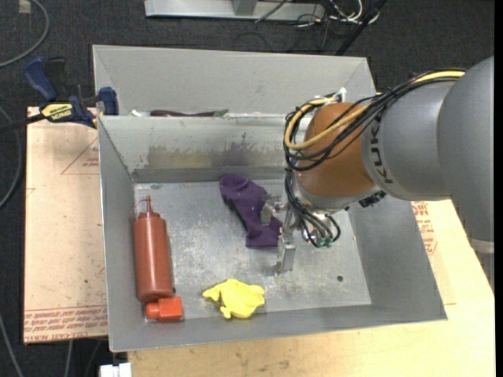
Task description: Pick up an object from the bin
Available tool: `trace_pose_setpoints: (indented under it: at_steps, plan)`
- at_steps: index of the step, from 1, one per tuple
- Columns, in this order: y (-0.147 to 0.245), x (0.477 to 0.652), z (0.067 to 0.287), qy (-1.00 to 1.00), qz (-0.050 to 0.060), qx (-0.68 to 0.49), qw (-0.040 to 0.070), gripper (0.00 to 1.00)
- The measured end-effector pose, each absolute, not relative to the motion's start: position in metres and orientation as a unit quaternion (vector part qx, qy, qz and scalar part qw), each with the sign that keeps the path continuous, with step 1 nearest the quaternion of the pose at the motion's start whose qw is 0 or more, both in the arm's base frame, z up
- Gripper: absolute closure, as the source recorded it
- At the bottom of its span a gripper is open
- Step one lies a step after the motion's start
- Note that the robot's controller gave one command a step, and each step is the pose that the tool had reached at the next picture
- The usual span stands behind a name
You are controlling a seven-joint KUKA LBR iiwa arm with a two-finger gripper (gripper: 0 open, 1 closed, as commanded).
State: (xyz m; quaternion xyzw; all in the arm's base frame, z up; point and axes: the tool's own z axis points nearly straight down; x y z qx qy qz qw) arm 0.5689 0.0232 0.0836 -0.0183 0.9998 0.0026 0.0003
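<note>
gripper point(281, 246): low in mid bin point(203, 246), just beside purple cloth point(245, 199); open or closed, cannot tell. nothing lifted; grasp and lift outstanding. red squeeze bottle point(152, 258), yellow crumpled rag point(234, 298): apart, untouched.

A purple cloth point(246, 205) lies crumpled on the floor of the bin point(196, 234), near the middle by the back wall, a rumpled band running toward the front and right. A red squeeze bottle point(152, 256) lies flat along the left wall, nozzle toward the back. A small orange-red block point(164, 309) sits at its base, in the front-left corner. A crumpled yellow piece point(235, 298) rests near the front edge, apart from both.
</note>
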Motion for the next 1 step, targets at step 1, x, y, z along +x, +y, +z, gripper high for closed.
trace_pose_setpoints:
  at_steps: [1]
  plan:
    - [0.0294,0.5678,0.0708,0.998,-0.001,-0.064,0.005,1.00]
